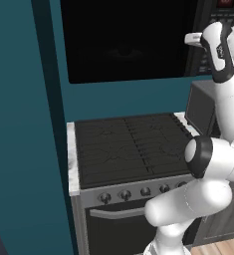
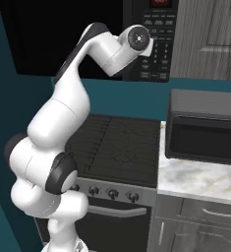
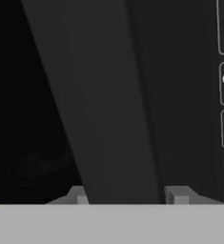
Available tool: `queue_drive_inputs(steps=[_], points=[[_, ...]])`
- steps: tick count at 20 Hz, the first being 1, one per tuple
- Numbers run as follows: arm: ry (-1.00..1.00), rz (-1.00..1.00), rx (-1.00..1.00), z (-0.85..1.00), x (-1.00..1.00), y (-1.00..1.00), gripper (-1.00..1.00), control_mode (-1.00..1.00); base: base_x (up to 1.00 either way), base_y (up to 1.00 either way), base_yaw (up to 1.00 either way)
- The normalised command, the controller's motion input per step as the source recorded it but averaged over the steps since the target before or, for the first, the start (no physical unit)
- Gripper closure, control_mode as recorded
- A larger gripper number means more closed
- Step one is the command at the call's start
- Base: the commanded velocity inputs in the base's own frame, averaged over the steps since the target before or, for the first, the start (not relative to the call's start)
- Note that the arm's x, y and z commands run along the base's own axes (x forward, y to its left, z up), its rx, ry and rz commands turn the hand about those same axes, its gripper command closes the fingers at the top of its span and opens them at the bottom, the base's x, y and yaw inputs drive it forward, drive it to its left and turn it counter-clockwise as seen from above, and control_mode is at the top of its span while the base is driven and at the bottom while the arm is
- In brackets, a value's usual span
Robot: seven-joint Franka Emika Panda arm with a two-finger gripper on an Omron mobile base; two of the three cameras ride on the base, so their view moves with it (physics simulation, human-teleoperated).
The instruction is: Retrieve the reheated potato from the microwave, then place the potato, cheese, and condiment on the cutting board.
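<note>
Arm (image 2: 63,118) rose from the base, bent at the elbow, and reached up and forward over the stove (image 1: 128,149). Stove knobs (image 2: 112,193) sat in a row along its front edge. A dark grey box appliance (image 2: 205,130) stood on the marble counter (image 2: 195,179) just right of the stove.

Wrist sat against the microwave (image 1: 123,40), beside the keypad (image 2: 156,49). In the hand view, the gripper (image 3: 130,195) straddled a dark vertical bar, probably the door handle (image 3: 113,105); fingertips (image 3: 77,195) stood on either side of it, close in, apparently gripping. Contact not clearly visible.

Microwave door appeared closed. Interior too dark to make out the potato.
</note>
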Motion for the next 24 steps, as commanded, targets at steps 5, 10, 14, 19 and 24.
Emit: queue_drive_inputs(steps=[5,10,14,19,24], points=[[0.0,0.01,0.0,0.0,0.0,0.16,1.0,-1.0,0.0,0.0,0.0],[-0.01,0.0,0.0,0.0,-0.1,0.16,1.0,-1.0,0.0,0.0,0.0],[0.0,0.0,0.0,0.0,-0.38,0.14,1.0,-1.0,0.0,0.0,0.0],[-0.01,0.0,0.0,0.0,-0.58,0.07,1.0,-1.0,0.0,0.0,0.0],[0.0,-0.05,0.0,0.01,-0.69,0.03,1.0,-1.0,0.0,0.0,0.0]])
